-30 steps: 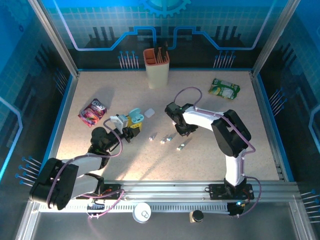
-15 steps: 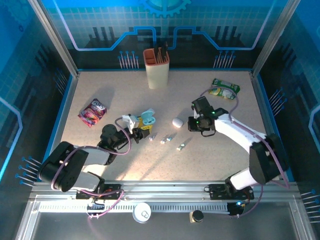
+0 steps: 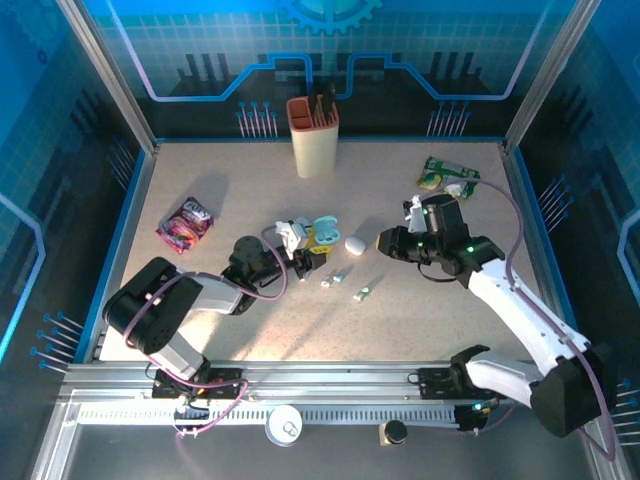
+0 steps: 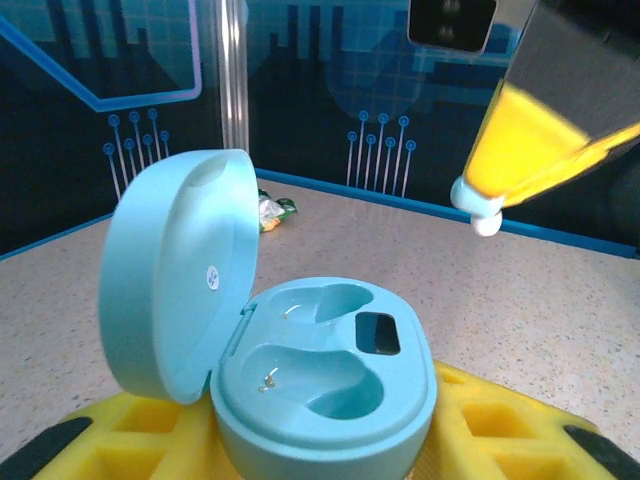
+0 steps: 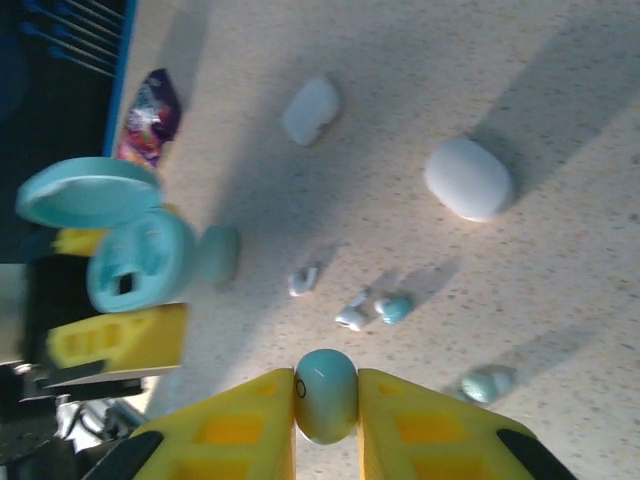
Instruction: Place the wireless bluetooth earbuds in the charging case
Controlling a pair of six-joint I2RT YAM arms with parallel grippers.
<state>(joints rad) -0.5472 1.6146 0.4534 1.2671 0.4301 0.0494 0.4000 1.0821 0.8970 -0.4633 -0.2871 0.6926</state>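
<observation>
Just right of the open charging case [image 3: 323, 232], beyond a shut white case [image 3: 355, 243] lying on the table [image 3: 450, 330], the right hand [image 3: 388, 242] is clenched on one pale blue earbud [image 5: 325, 392]. Its wrist view shows the bud pinched between the yellow pads, rounded end outward. The left hand [image 3: 303, 249] grasps the charging case by its base. The lid [image 4: 175, 270] is tipped back and standing up, and the two moulded wells face upward, both empty as far as I can tell. The case is held clear of the table. On the near side of the case, toward the arm bases, loose earbuds [image 3: 330, 281] lie on the table, well apart from the wells.

Judged step: a bud is picked and being brought over, and insertion has not begun. The next move probably calls for the right hand to cross above the white case and stop over the open wells. It would then turn the bud so its ear tip points into the matching well, lower it and let go, while the left hand keeps the case level. Likely trouble: choosing the wrong well, or clipping the raised lid on approach.
</observation>
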